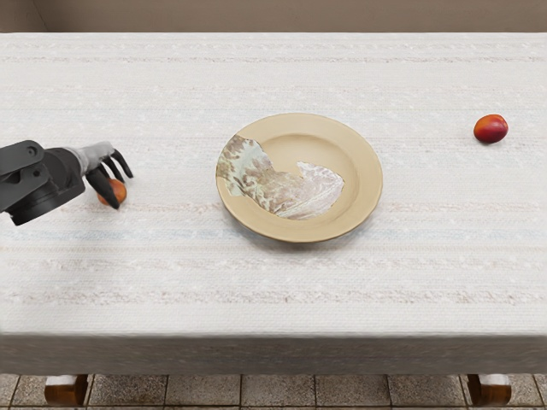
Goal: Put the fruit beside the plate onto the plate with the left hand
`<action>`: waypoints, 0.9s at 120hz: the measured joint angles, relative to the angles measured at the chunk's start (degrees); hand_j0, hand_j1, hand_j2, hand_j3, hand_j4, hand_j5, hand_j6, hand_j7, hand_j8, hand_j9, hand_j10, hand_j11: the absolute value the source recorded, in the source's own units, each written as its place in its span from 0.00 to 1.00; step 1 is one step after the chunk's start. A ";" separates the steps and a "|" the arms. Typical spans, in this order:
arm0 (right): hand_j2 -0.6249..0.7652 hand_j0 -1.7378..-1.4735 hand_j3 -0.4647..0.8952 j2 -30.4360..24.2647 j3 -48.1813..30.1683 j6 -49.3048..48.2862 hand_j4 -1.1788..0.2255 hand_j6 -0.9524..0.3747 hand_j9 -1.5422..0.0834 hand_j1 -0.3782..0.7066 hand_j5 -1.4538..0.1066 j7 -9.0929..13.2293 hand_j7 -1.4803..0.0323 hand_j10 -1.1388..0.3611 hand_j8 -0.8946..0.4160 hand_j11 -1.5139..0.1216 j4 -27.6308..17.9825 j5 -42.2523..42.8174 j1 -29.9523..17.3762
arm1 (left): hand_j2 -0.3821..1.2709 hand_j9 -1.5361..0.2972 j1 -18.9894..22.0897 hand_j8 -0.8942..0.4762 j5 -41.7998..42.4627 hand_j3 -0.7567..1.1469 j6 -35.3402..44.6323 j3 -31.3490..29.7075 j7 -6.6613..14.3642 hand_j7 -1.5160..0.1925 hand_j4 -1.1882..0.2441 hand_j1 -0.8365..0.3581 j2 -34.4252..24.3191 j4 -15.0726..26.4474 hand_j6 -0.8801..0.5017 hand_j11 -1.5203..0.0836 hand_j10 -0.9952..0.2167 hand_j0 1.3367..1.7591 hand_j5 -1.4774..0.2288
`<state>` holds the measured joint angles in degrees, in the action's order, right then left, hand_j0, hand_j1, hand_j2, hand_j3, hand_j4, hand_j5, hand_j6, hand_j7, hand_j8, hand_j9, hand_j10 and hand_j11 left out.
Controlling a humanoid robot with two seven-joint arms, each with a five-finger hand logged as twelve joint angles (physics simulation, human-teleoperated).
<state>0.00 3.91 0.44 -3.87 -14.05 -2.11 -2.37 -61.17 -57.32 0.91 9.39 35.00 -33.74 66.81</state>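
While fingers (102, 186) clasp fruit (118, 193), plate (367, 171) lies apart.

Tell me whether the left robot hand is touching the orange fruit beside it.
Touching. The head view shows the left robot hand with fingers curled over the orange fruit, no gap.
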 joint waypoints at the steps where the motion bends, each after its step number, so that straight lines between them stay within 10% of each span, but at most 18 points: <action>1: 0.45 0.30 0.34 0.00 0.00 0.00 0.83 0.71 0.94 0.04 0.92 0.00 0.97 0.75 0.67 0.92 0.00 0.00 0.00 | 0.41 0.42 0.00 0.31 0.00 0.40 0.02 0.00 0.00 0.44 0.42 0.46 -0.01 0.00 0.24 0.47 0.34 0.76 0.42; 108: 0.45 0.30 0.34 0.00 0.04 0.00 0.83 0.71 0.94 0.04 0.92 0.00 0.97 0.75 0.67 0.92 0.00 0.00 0.00 | 0.56 0.32 -2.83 0.28 12.41 0.40 -2.84 12.96 0.02 0.34 0.32 0.44 2.87 -0.45 0.22 0.36 0.25 0.76 0.31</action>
<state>0.00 3.95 0.44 -3.87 -14.05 -2.11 -2.37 -64.00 -44.90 -1.93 22.35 35.01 -30.87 66.36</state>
